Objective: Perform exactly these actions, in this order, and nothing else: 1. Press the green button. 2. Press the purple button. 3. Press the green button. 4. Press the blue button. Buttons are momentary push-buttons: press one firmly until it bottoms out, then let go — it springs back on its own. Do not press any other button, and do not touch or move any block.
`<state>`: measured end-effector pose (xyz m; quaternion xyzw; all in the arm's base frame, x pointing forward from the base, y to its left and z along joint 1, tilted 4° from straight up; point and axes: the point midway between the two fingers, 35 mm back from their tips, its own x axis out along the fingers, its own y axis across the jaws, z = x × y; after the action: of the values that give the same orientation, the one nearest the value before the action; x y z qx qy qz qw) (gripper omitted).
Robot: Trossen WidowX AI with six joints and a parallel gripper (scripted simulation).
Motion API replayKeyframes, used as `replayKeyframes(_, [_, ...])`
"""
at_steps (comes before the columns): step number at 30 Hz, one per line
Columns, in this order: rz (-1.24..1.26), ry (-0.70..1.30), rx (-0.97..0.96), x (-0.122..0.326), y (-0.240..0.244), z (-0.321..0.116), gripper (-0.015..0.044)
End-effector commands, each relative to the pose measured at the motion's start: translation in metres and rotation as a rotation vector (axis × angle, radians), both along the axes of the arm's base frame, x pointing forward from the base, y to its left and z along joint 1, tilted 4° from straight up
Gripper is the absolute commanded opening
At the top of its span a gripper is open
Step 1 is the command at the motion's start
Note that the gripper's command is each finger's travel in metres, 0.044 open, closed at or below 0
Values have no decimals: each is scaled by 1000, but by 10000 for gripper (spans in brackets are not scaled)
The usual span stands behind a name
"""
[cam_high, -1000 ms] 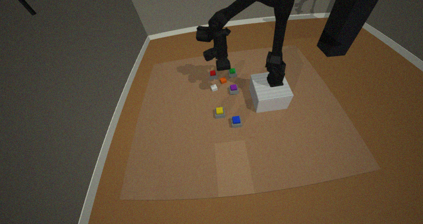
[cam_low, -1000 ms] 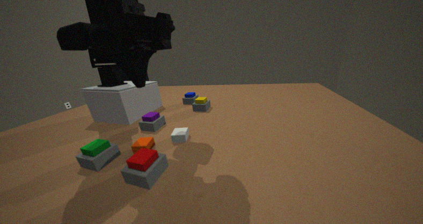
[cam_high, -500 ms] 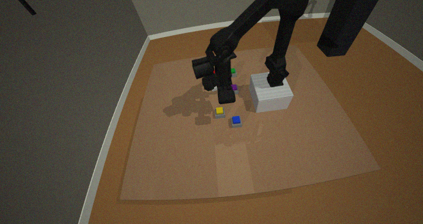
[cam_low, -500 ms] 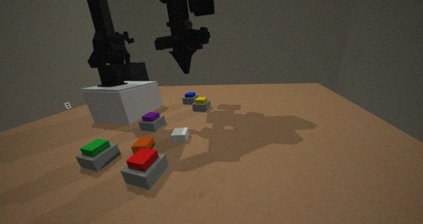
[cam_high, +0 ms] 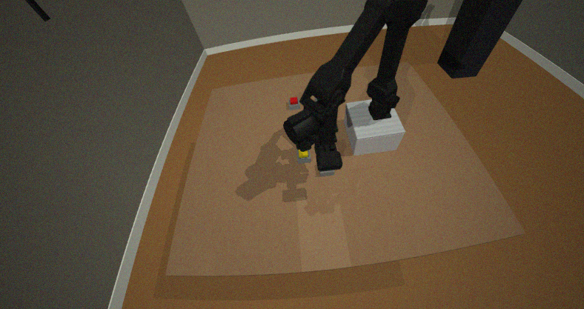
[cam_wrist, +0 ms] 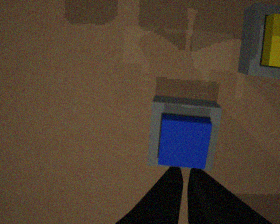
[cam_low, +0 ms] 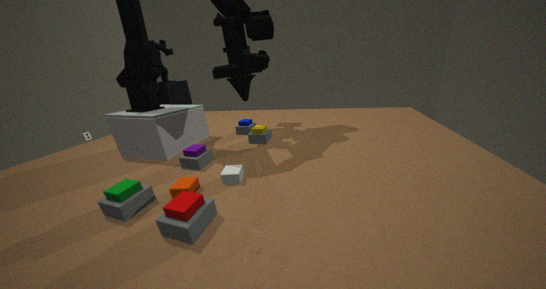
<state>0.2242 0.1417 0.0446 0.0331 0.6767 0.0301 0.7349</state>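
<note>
My gripper (cam_low: 245,98) (cam_wrist: 183,177) is shut and empty. It hangs above the blue button (cam_low: 245,123) (cam_wrist: 185,141), with a clear gap in the exterior view; in the wrist view the fingertips are at the button's lower edge. In the top view the arm hides the blue cap, and only part of its grey base (cam_high: 327,173) shows. The green button (cam_low: 122,190) stands at the front left in the exterior view. The purple button (cam_low: 195,150) stands behind it, beside the white box. All three caps stand raised. The arm hides green and purple in the top view.
The yellow button (cam_high: 303,153) (cam_low: 259,129) (cam_wrist: 278,42) stands close beside the blue one. The red button (cam_high: 293,101) (cam_low: 184,205) is near an orange block (cam_low: 185,186). A white block (cam_low: 232,174) lies between red and yellow. The arm stands on a white box (cam_high: 373,141) (cam_low: 141,138).
</note>
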Motion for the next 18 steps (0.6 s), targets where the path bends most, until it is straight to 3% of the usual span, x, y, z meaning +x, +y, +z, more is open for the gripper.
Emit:
replayKeyframes(1, [-3,26,-18,-6,-1,-33,20])
replayKeyframes(18, [-3,26,-18,-5,0,-54,20])
